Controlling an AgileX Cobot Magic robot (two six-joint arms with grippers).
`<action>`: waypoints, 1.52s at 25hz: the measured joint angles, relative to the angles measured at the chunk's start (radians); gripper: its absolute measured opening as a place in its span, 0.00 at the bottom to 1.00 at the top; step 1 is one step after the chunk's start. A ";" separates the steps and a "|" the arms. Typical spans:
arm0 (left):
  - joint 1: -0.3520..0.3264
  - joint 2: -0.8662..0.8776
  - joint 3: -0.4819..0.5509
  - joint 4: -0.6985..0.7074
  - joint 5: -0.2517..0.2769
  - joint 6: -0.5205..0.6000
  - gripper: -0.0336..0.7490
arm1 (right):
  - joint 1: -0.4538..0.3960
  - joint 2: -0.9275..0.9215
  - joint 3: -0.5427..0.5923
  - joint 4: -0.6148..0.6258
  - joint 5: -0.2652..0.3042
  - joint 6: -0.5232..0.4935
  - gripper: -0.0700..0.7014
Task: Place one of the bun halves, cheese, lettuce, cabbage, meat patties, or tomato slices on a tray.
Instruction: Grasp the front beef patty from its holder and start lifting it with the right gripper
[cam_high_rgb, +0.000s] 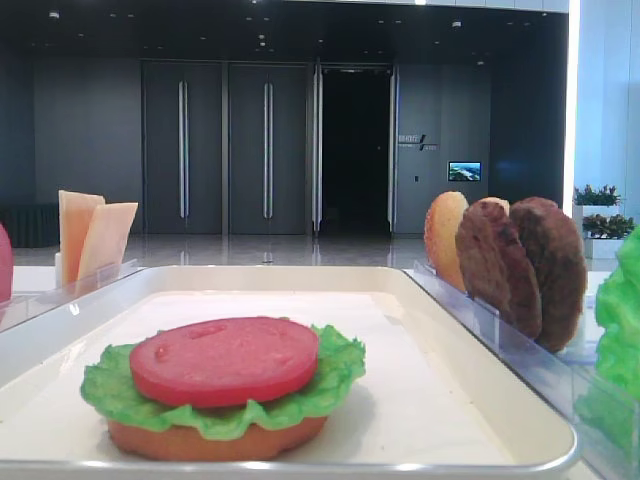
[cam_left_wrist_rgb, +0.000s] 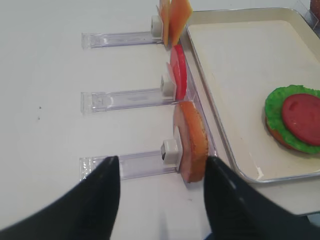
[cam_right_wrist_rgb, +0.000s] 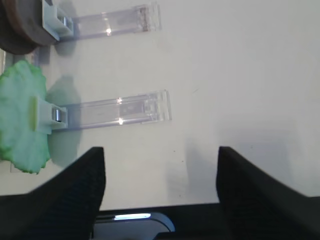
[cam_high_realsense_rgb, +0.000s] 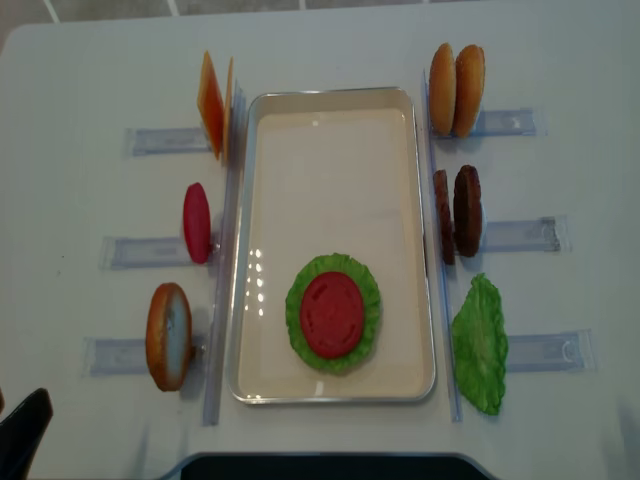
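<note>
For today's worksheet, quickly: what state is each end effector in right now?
Left end effector: open, holding nothing, near the standing bun half.
Right end effector: open, empty.

Tray (cam_high_rgb: 470, 395): cream-white, raised rim, seen low from its near end.
Stack on tray: a bun half (cam_high_rgb: 215, 438) at the bottom, lettuce (cam_high_rgb: 330, 385) laid over it, 1 tomato slice (cam_high_rgb: 224, 358) on top — set toward the near left.
Right rack (cam_high_rgb: 500, 325): clear plastic, just beside the tray; 2 meat patties (cam_high_rgb: 520, 268) stood on edge, a bun (cam_high_rgb: 444, 238) behind them.
Far right: a green leaf (cam_high_rgb: 622, 310), partly cut off.
Left rack: 2 cheese slices (cam_high_rgb: 92, 235) upright — a red edge is seen at the frame's border.
</note>
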 joint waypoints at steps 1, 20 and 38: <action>0.000 0.000 0.000 0.000 0.000 0.000 0.55 | 0.000 0.040 -0.006 0.000 0.000 -0.001 0.71; 0.000 0.000 0.000 0.000 0.000 0.000 0.27 | 0.000 0.586 -0.276 0.000 0.002 -0.046 0.71; 0.000 0.000 0.000 0.000 0.000 0.000 0.04 | 0.081 0.790 -0.404 0.016 -0.039 -0.042 0.71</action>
